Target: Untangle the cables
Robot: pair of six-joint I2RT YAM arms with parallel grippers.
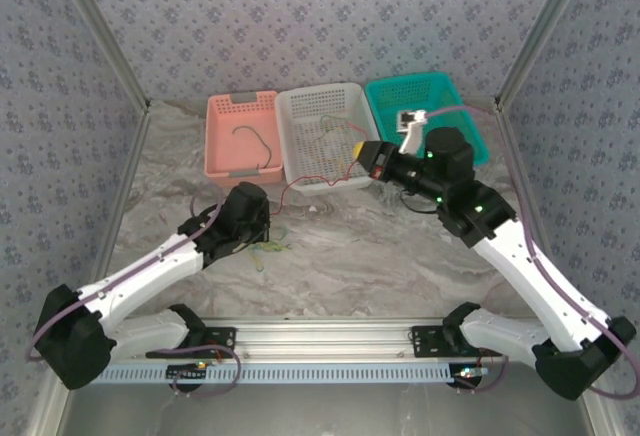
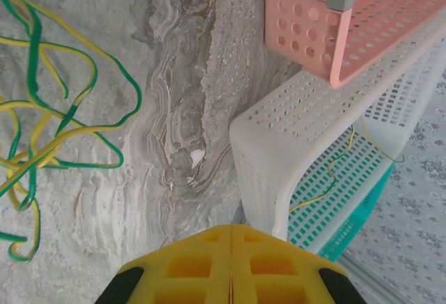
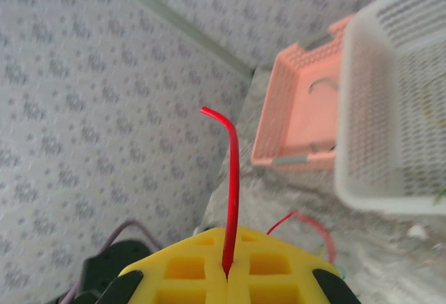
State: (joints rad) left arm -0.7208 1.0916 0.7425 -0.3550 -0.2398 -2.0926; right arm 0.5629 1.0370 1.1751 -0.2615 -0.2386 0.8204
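Top external camera is showing three baskets standing side by side at the far edge of the table (image 1: 350,246): one pink basket (image 1: 212,136), one white basket (image 1: 283,136) and one teal basket (image 1: 410,81). Two arms are reaching in from the near edge. Walls are closing in the left, right and back sides, and the middle of the table is lying bare, so there is room there.

One red cable (image 3: 231,178) is sticking up out of the right gripper (image 3: 228,234), whose jaws are squeezing tight on it. This cable is running across to the left gripper. A small bunch of yellow and green cables (image 2: 33,159) is lying loose on the table, just below the left gripper (image 2: 231,231). Its jaws are pressing together on the red cable. One dark cable (image 3: 324,82) is lying in the pink basket, and one thin wire (image 2: 334,168) is lying in the white basket.
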